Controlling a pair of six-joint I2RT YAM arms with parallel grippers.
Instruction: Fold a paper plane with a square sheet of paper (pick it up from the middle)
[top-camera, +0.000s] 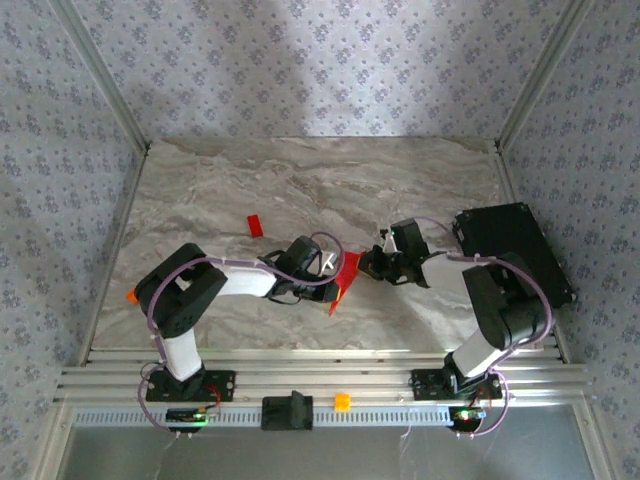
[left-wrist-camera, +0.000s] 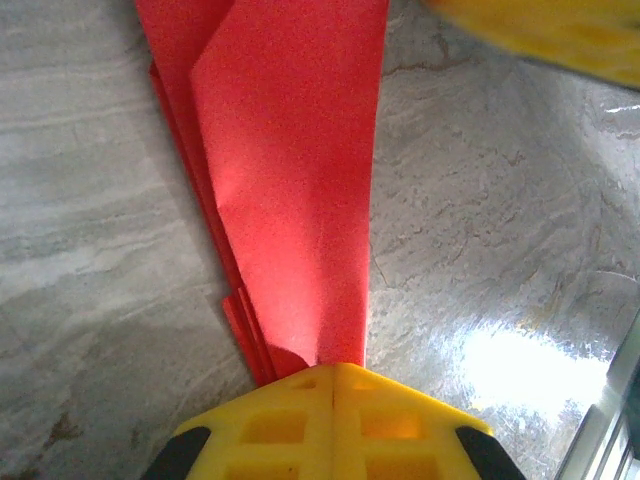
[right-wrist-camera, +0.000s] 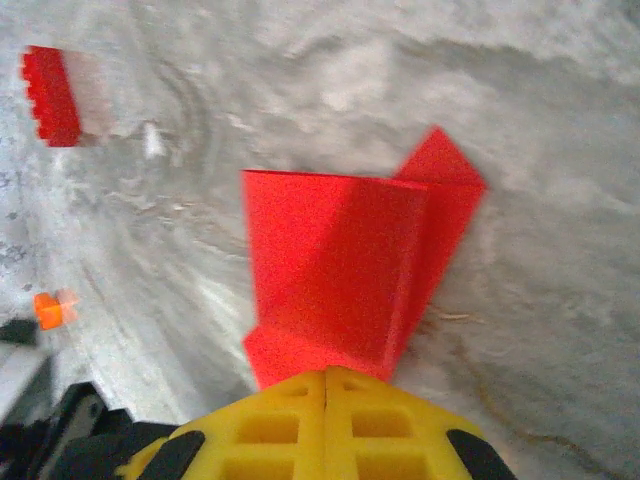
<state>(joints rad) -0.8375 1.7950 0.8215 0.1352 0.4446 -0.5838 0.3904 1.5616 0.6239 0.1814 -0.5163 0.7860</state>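
Paper plane (top-camera: 345, 276): bright red, folded in layers, at ctr of the top view just below mid-frame, w/ an arm closing in from each side. Surface = grey-beige marble-look tabletop (top-camera: 300, 180), glossy w/ strong glare at lower right of the left wrist view. Walls (top-camera: 300, 60) on three sides in a blue-grey floral pattern, metal posts at the corners, slotted metal rail (top-camera: 400, 372) along the bottom. In the top view the plane reads as a narrow sliver, long axis diagonal from upper right to lower left, lower end pointed. In the left wrist view it is broad at frame top and tapers straight down to the left gripper (left-wrist-camera: 335, 372), yellow fingers pressed together on the narrow end. The right gripper (right-wrist-camera: 325, 378) is likewise clamped on the plane's lower edge, a triangular flap sticking out to the upper right. Whether the paper touches the top: can't tell. Small red block (top-camera: 255, 224) lies upper left of it, apart; black case (top-camera: 515, 250) at right.
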